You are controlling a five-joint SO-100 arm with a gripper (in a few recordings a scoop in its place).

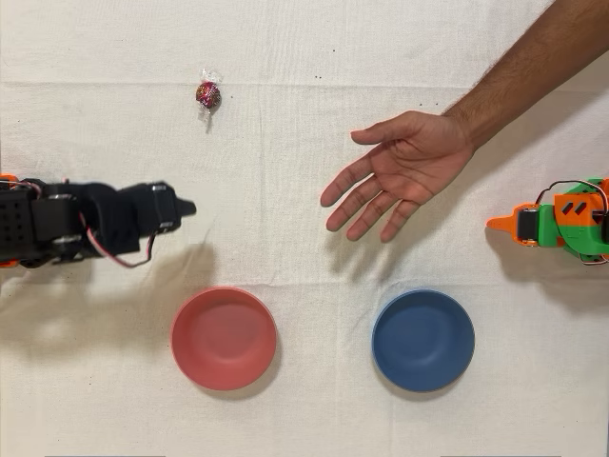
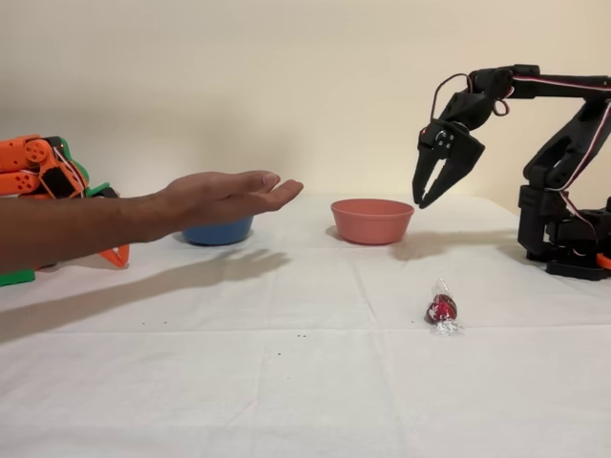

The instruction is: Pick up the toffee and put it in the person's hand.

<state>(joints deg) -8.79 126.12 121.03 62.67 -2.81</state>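
The toffee [image 1: 208, 94] [image 2: 441, 309], a small dark red sweet in a clear twisted wrapper, lies alone on the white cloth. The black arm's gripper [image 1: 186, 208] [image 2: 425, 201] hangs high above the table with its fingers pointing down and slightly apart, nothing between them. In the overhead view it sits below and a little left of the toffee, well apart from it. The person's hand [image 1: 395, 178] [image 2: 229, 197] is held open, palm up, above the table on a bare forearm.
A pink bowl [image 1: 224, 338] [image 2: 371, 219] and a blue bowl [image 1: 422, 340] [image 2: 218, 232] stand on the cloth. The idle orange arm [image 1: 561, 223] [image 2: 43, 172] rests at the side near the forearm. The black arm's base [image 2: 563, 239] stands at the table edge.
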